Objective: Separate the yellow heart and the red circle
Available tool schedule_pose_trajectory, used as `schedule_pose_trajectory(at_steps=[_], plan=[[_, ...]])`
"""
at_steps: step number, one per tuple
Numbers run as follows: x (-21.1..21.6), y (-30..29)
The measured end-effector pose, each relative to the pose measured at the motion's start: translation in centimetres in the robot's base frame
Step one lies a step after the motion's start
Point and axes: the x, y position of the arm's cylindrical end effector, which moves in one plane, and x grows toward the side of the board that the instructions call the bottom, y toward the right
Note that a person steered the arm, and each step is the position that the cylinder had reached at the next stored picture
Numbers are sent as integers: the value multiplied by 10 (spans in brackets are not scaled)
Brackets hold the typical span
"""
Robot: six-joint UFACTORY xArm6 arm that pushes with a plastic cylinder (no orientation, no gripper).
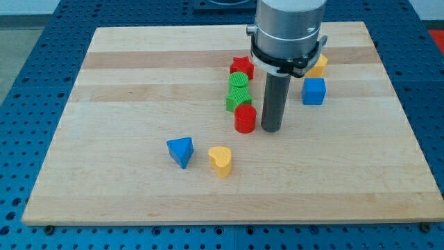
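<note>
- Tabletop (139, 76): pale wooden board filling most of the frame, on a blue perforated base. All blocks lie in its centre and right half.
- Arm: grey cylindrical body enters from the upper centre-right and narrows to a dark rod. My tip (271, 130) rests on the board just to the right of the red circle (245, 119), very close, possibly touching; contact cannot be confirmed. No fingers exist on this rig, so no spread or pinch state applies.
- Central column, upper centre of the frame, top to bottom: red star (242, 67), green circle (239, 81), green block (236, 100) of unclear shape, then the red circle. Each appears to touch or nearly touch its neighbour.
- Blue cube (313, 91) sits right of the rod; a yellow block (318, 65) above it is partly hidden by the arm.
- Blue triangle (181, 151) sits lower left of centre, with the yellow heart (220, 161) just to its right.
- Task pair: the yellow heart lies below and slightly left of the red circle, near but apart, with bare board between them.
- Judgement: the tip's place on the circle's right favours a leftward push. That would slide the circle sideways, not clearly away from the heart; a push from the circle's lower side would widen the gap more, though the column above may get in the way.
</note>
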Motion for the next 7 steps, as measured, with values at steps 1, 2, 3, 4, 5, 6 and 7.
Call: schedule_pose_trajectory(at_steps=[1, 2, 3, 4, 5, 6, 7], plan=[[0, -1], [0, -6], [0, -6], [0, -8], [0, -14], [0, -14], [-14, 32]])
